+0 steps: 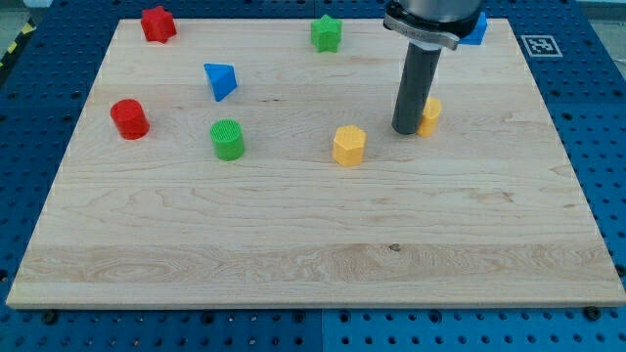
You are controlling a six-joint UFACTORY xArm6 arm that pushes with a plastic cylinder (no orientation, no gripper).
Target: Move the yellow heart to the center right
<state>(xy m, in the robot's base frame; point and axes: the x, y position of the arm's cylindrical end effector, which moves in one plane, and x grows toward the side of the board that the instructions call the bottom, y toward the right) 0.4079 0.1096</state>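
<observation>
A pale wooden counter (293,225) lies on a blue pegboard surface (606,147), with 8 small blocks spread over its far half.

A thick dark rod comes down from the top of the view, right of centre. My tip (408,131) rests on the counter, touching or just beside the left side of the yellow heart (429,115). The rod hides part of that block, so its heart shape cannot be made out clearly. The heart sits right of centre, in the far half of the counter, well apart from the right edge.

There are no fingers on this arm — only the straight rod, so nothing is gripped.

Left of my tip, a little nearer, stands a yellow hexagon (348,145), apart from the rod. Further left are a green cylinder (227,139) and a red cylinder (128,118), the red one near the left edge. A blue triangle (220,80) lies beyond the green cylinder. At the far left corner sits a red star (157,23); a green star (326,32) sits near the far edge, left of the rod. A blue block (475,29) peeks out behind the rod's mount at the far right — its shape is mostly hidden.

A black-and-white marker (540,45) lies on the blue surface just past the far right corner.
</observation>
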